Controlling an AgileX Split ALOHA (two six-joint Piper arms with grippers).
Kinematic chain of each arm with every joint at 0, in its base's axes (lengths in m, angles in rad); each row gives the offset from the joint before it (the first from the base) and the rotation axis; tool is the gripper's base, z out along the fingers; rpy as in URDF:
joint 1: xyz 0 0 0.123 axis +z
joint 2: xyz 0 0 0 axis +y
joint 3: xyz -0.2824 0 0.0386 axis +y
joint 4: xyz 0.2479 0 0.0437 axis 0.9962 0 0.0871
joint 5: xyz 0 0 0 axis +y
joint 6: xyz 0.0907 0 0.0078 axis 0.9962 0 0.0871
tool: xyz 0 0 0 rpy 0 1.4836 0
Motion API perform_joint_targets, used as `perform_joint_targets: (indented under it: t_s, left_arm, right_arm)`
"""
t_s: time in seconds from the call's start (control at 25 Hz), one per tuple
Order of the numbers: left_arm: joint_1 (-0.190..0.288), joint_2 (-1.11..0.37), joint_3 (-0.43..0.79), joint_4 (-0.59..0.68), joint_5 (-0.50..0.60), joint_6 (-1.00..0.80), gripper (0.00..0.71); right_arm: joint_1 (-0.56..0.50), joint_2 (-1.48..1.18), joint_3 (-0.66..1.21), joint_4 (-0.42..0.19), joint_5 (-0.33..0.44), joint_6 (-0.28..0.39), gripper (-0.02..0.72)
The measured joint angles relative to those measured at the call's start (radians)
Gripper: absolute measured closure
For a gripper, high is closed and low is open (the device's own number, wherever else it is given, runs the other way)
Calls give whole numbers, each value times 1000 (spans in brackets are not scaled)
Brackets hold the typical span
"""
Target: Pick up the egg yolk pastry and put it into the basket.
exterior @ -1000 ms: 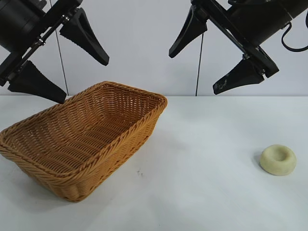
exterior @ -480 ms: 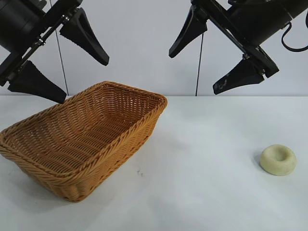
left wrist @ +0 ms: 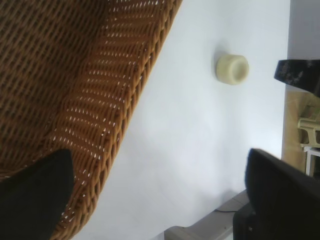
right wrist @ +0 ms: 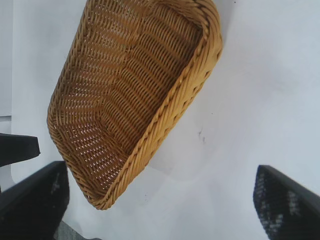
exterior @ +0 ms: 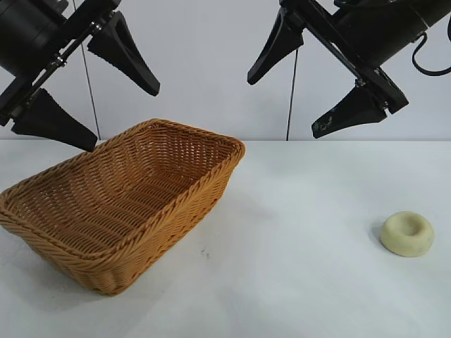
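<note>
**Both jaws spread and empty, pastry not yet reached**

Nearest the outside camera is bare white tabletop (exterior: pixel 296 282). Just behind it, at about four o'clock in that view, the egg yolk pastry (exterior: pixel 406 233) sits alone, dimple up, touching nothing. At about eight o'clock lies the basket (exterior: pixel 120 204), mouth up and empty as far as I can see, well apart from the pastry, with open tabletop between them.

Farther back and higher, I hang over the scene. My right jaws (exterior: pixel 320 81), at about one o'clock, are spread wide and pinch nothing; they are up in the air, and the pastry lies below them and off toward three o'clock. My left jaws (exterior: pixel 88 91), at about eleven o'clock, are likewise spread wide and empty, over the far end of the basket. Behind everything is a plain pale wall (exterior: pixel 211 63).

The pickup has not begun, and I judge the right side better placed for it. What could go wrong:

- The pastry looks soft; closing too hard could dent or tear it.
- It is low and round, so coming down off-centre could nudge it across the smooth tabletop instead of catching it, perhaps toward the edge at three o'clock.
- Carrying it toward nine o'clock brings my right side near my left, so the two could knock together over the basket.
- A low carry could clip the basket's raised rim, and an early release would drop the pastry short.
</note>
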Motion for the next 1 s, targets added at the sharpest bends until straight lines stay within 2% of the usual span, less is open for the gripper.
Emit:
perform_joint_targets:
  t_s: [0.12,0.28,0.44,0.6,0.76,1.0]
  left_arm:
    - [16,-16,0,7,3,-18,26]
    - [33,-95,0,93,9,-116,26]
    - [33,-218,34,219,15,-319,26]
    - [33,-336,142,351,12,-578,26]
    - [33,-389,262,430,-47,-819,26]
    - [33,-361,305,439,-152,-882,26]
  right_arm:
    - [0,0,0,0,0,0,10]
    - [0,0,0,0,0,0,10]
    - [0,0,0,0,0,0,10]
    - [0,0,0,0,0,0,10]
    - [0,0,0,0,0,0,10]
    - [0,0,0,0,0,0,10]
